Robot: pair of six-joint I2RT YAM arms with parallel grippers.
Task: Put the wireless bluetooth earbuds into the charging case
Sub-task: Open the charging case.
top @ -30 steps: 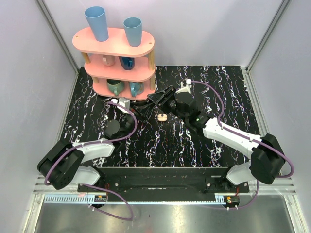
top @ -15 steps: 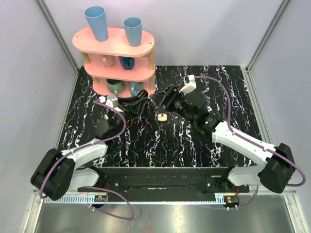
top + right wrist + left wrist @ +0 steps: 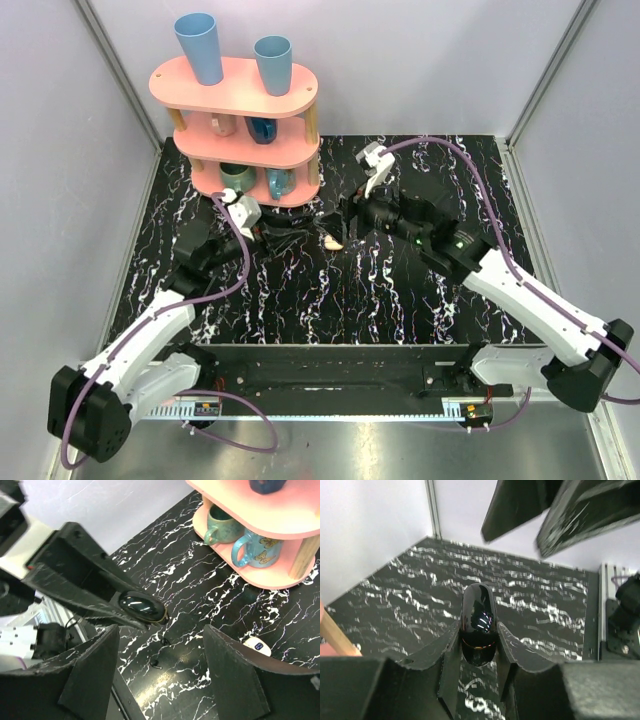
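Note:
My left gripper (image 3: 478, 647) is shut on a glossy black oval pod (image 3: 478, 614) with a thin gold seam, held above the marbled table. The same pod (image 3: 141, 606) shows in the right wrist view, just beyond my right gripper (image 3: 161, 628), which is open with nothing between its fingers. From above, the left gripper (image 3: 300, 222) and right gripper (image 3: 340, 220) nearly meet. A small cream-white object lies on the table under them, and it also shows beside my right finger. No cream earbuds show.
A pink three-tier shelf (image 3: 245, 110) with blue cups and mugs stands at the back left, its lowest tier (image 3: 265, 575) close to my right gripper. Two tiny dark bits (image 3: 164, 641) lie on the table below the pod. Walls enclose the table.
The left arm has drawn back and to the left, carrying the black pod a little toward the front. The right gripper's jaws have opened wide and drawn back to the right. The cream object has stayed put.

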